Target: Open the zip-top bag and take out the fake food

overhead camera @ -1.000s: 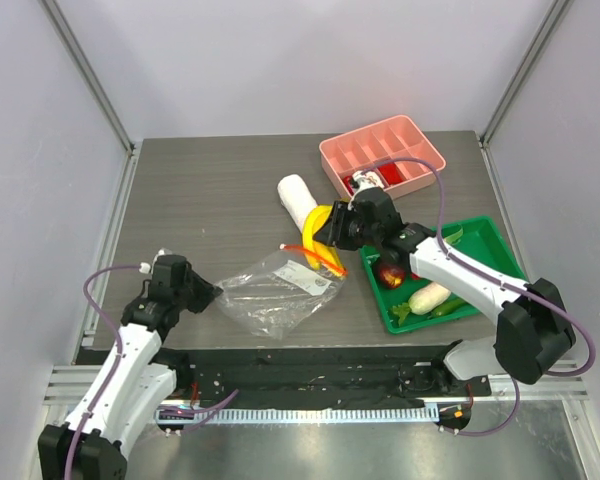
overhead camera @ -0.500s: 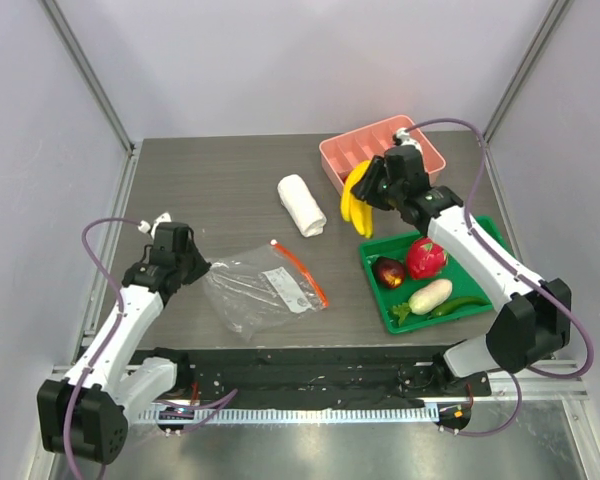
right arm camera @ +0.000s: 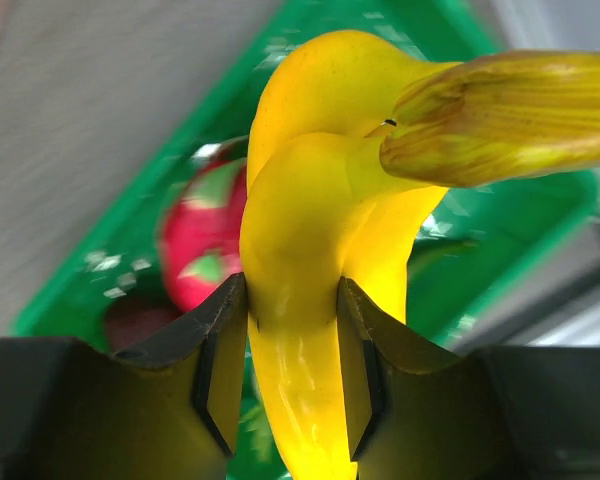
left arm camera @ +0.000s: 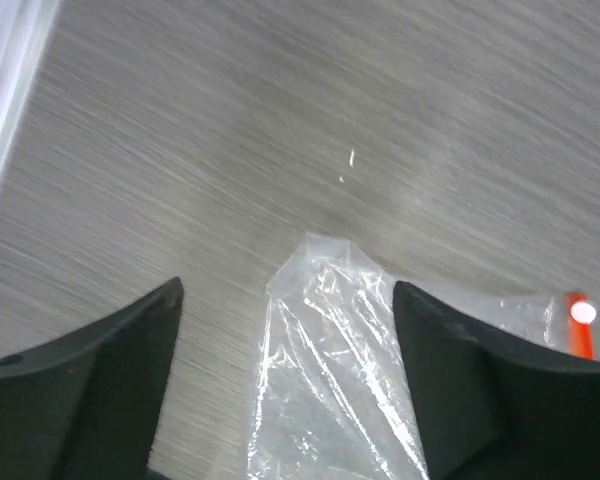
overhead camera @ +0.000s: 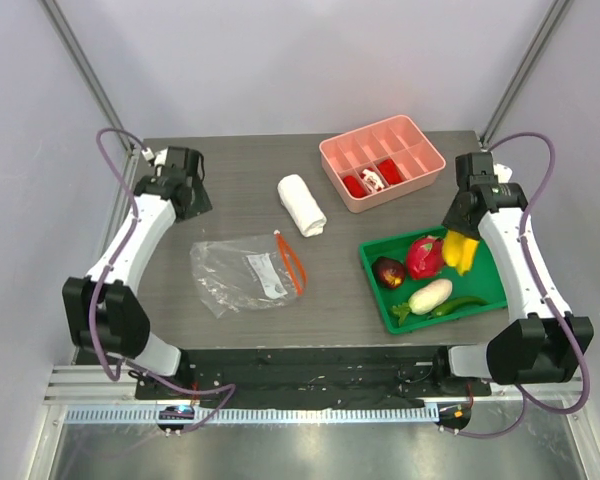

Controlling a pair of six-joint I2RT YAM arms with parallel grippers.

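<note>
Hovering the banana (overhead camera: pixel 458 250) over the green tray (overhead camera: pixel 373 285), and it looks like the last piece out!

At the right of the top view the right jaws are clamped on the banana's yellow curve, just above the tray. The dragon fruit (overhead camera: pixel 425 257), dark red fruit (overhead camera: pixel 388 271), white vegetable (overhead camera: pixel 430 295) and green pepper (overhead camera: pixel 458 305) already lie there. The zip-top bag (overhead camera: pixel 245 275) lies flat at centre-left of the bench (overhead camera: pixel 240 180) and looks empty. In the upper left the left jaws are spread wide, holding nothing, well apart from the bag. What's left, I'd judge: lower the banana and let go.
</note>
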